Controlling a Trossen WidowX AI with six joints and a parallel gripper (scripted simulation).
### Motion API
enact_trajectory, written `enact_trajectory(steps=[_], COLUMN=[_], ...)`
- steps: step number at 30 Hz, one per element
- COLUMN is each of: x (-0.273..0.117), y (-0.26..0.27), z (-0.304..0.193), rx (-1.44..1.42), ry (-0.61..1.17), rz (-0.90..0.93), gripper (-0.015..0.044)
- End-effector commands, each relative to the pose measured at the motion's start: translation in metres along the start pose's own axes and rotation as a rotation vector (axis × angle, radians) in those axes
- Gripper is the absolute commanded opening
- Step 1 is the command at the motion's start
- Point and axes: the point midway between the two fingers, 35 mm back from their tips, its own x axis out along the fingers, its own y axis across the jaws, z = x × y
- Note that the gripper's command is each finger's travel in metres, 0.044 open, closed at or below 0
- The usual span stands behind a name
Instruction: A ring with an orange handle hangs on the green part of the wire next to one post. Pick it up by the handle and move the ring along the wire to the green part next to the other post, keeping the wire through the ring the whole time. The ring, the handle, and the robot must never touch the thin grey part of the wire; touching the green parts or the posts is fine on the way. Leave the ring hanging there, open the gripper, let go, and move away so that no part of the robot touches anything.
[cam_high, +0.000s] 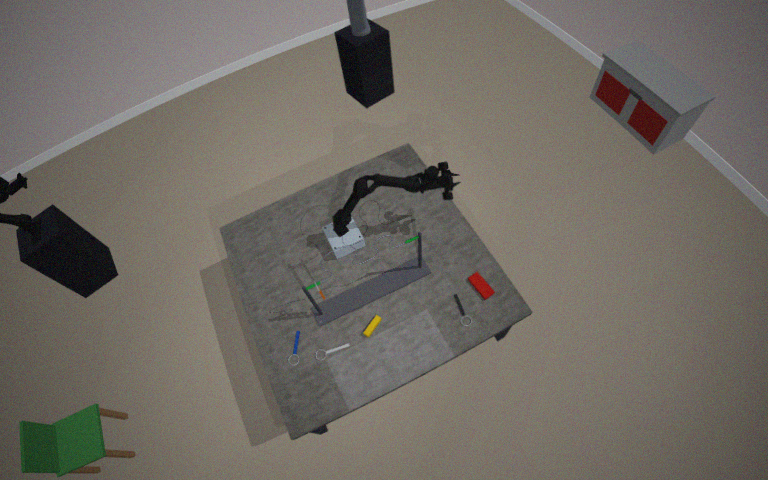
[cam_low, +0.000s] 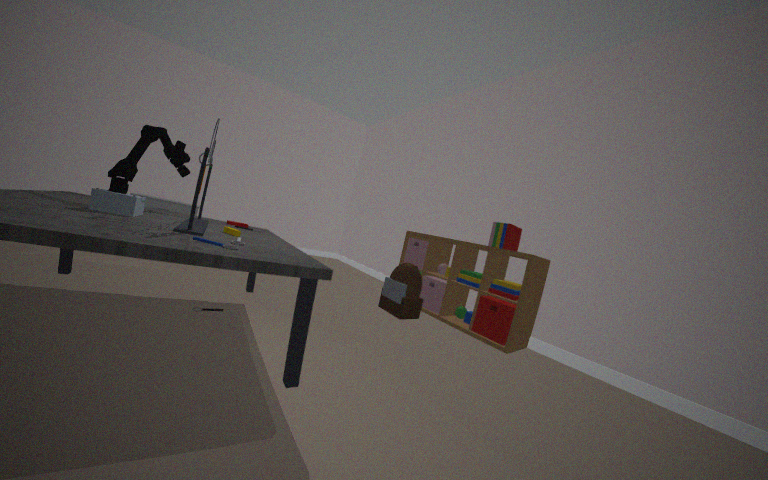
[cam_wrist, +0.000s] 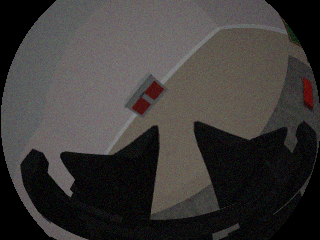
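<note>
My jaws (cam_high: 457, 178) (cam_low: 183, 170) stand partly apart, gripping nothing. The orange handle (cam_high: 321, 294) hangs beside one post (cam_high: 312, 301) (cam_low: 198, 187), well apart from them. A low sweep toward it could brush the grey wire (cam_high: 368, 275), failing the task.

Through the wrist camera I see my jaws parted with only air between their tips, a red-fronted cabinet (cam_wrist: 145, 95) ahead by the wall, and a red block (cam_wrist: 308, 92) on the grey surface (cam_wrist: 288, 97) at right
</note>
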Motion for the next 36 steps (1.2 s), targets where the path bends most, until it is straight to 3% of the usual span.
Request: enact_trajectory(steps=[1,36], x=[-0.017,-0.187], y=[-0.01,-0.082], z=[0.023,0.169], rx=[-0.096,-0.945], ry=[-0.032,-0.221], rz=[-0.017,-0.328], gripper=[0.016,0.016])
